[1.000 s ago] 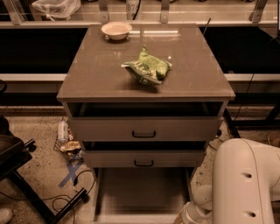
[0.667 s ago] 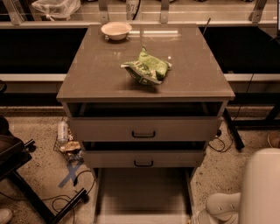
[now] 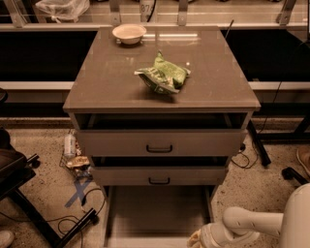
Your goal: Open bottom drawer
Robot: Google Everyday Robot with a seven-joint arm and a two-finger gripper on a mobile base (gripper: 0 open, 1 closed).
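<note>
Plainly, no brand or label can be read anywhere. Some print is seen on the pale container [image 3: 147, 7] behind the cabinet, but it is too blurred to be made out, and no legible writing is shown on the crumpled green bag [image 3: 162, 77] lying on the cabinet top [image 3: 106, 82]. A cross of blue tape [image 3: 77, 192] is stuck to the floor left of the cabinet.

The bottom drawer [image 3: 157, 210] is found drawn far out towards the camera, well beyond the two above it, so that its plain grey inside is laid open to view. Its front is cut off by the lower edge of the picture, and its handle is not seen. The gripper [image 3: 196, 239] is placed low at that same edge, just beside the drawer's front right corner, at the end of the white arm [image 3: 252, 223] that is brought in from the lower right. It is pressed together, but whether the drawer is touched by it cannot be told.

The top drawer [image 3: 160, 142] and the middle drawer [image 3: 159, 175] are each seen slightly pulled out, each with a black bar handle. A pale bowl [image 3: 129, 33] is set near the far edge of the top.
</note>
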